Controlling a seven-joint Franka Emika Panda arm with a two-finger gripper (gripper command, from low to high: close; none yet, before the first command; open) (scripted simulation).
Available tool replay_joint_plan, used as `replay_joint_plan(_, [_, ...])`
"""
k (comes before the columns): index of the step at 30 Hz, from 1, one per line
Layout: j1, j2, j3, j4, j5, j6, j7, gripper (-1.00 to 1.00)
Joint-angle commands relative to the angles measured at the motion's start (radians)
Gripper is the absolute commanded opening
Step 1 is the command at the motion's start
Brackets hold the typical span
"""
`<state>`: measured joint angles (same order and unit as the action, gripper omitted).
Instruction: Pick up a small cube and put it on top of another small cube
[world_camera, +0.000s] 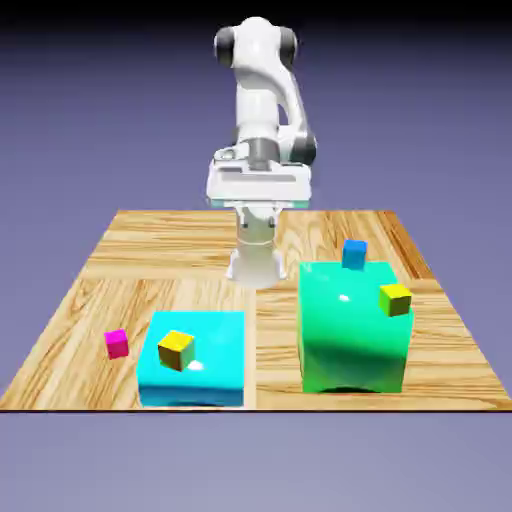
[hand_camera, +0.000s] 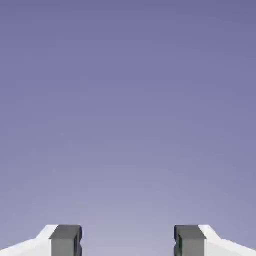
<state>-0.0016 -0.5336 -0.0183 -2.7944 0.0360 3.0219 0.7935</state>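
Magenta all over and with no pattern, the small cube (world_camera: 117, 344) rests on the worktop (world_camera: 272, 385) toward the exterior view's left, just beside the cyan block (world_camera: 195, 385) but with a strip of bare wood between them. One yellow cube (world_camera: 176, 350) sits on that cyan block; another yellow cube (world_camera: 395, 300) is at the green block (world_camera: 352, 335), on the exterior view's right. A blue cube (world_camera: 354, 254) shows at the green block's far edge, though whether it rests on top I cannot tell

The gripper (hand_camera: 128, 241) is wide, its two fingertips well apart and nothing between them; the hand view shows only backdrop beyond

I judge the magenta cube light and stiff, so it should keep its shape under a modest squeeze. Its smooth-looking faces may let it slip or twist if the pads catch it across corners. Best take hold of two opposite upright faces, about mid-height, with the pads square to them; it seems turned a little, so the wrist should match that angle. The top must stay free, and the finger on the cyan block's side needs care lest it knock that block's wall
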Motion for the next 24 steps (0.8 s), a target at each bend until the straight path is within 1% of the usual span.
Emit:
replay_joint_plan(1, [-0.011, 0.03, -0.015, 0.013, 0.03, -0.013, 0.044, 0.0])
replay_joint_plan(24, [-0.271, 0.724, -0.363, 0.31, 0.717, -0.301, 1.044, 0.0])
